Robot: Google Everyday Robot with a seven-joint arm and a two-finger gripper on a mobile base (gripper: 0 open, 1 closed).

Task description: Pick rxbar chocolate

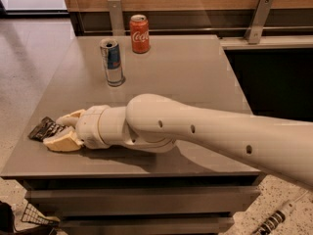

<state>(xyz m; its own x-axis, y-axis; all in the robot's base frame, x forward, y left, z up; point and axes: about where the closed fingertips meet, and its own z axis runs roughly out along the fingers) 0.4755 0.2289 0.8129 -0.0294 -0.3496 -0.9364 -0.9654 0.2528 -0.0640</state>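
Rxbar chocolate: dark wrapper, lying flat at the lower left of the frame, close to the table's left edge
My gripper: low over the tabletop at lower left, fingers closed on the bar's right end
My arm: reaches in from the lower right, across the front of the table
Table: grey top
Blue-and-silver can: upright, upper left of centre
Red cola can: upright near the far edge, just beyond the blue one
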